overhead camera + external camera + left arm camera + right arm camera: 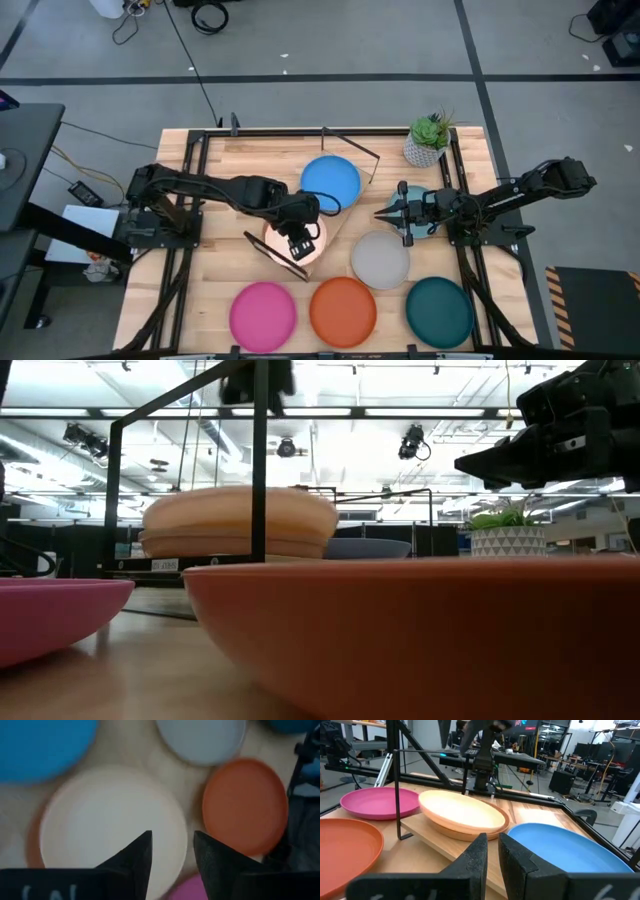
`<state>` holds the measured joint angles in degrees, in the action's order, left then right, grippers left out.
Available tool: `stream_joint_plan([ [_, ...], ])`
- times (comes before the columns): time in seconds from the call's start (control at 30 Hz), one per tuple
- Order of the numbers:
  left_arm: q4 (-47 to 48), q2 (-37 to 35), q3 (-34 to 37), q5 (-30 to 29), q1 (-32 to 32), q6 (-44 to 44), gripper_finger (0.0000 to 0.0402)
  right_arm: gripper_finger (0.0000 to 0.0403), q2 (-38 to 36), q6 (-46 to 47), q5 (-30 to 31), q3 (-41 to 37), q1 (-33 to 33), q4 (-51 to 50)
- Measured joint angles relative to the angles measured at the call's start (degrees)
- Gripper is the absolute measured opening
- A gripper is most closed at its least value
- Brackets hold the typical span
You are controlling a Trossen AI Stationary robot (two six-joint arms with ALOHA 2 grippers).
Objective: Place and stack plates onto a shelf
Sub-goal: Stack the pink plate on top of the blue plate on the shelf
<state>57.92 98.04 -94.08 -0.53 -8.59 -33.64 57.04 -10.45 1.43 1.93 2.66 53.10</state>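
The shelf (pixel 343 217) lies slantwise on the table, its board (pixel 435 837) between black wire frames. On it sits a cream plate (pixel 110 815) stacked on a tan plate (pixel 240 546), with the blue plate (pixel 330 183) beside them. My left gripper (pixel 172 852) hangs open just above the cream plate (pixel 462 810), clear of it. My right gripper (pixel 381 213) hovers shut to the right of the shelf, pointing at it. A pale blue plate (pixel 420 230) lies partly hidden under the right arm.
On the table near its near edge lie a pink plate (pixel 263 315), an orange plate (pixel 342 312) and a dark teal plate (pixel 438 312), with a grey plate (pixel 380 258) behind them. A potted plant (pixel 428 140) stands at the far right corner.
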Motion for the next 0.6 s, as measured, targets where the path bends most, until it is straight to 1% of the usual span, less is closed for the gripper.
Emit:
stream_joint_plan([
  [0.1,-4.5,0.0,-0.4,-5.4,-0.5,1.9,0.0144,0.0053,0.0,-0.2,0.0,0.0,0.0,0.1],
  [0.13,-6.9,0.2,-0.2,-6.1,-0.6,2.5,0.0143,0.0053,0.0,-0.2,0.0,0.0,0.0,0.3],
  [0.23,-12.6,2.8,-0.2,-4.9,-0.4,2.8,0.0142,0.0053,0.0,-0.2,0.0,0.0,0.0,0.4],
  [0.33,-14.3,5.9,0.0,-2.6,0.0,2.8,0.0142,0.0053,0.0,-0.2,0.0,0.0,0.0,0.4],
  [0.47,-13.8,7.0,0.0,-0.8,0.6,2.8,0.0142,0.0053,0.0,-0.2,0.0,0.0,0.0,0.4],
  [0.6,-13.7,6.3,0.0,-1.2,1.4,4.6,0.0142,0.0053,0.0,-0.2,0.0,0.0,0.0,0.2],
])
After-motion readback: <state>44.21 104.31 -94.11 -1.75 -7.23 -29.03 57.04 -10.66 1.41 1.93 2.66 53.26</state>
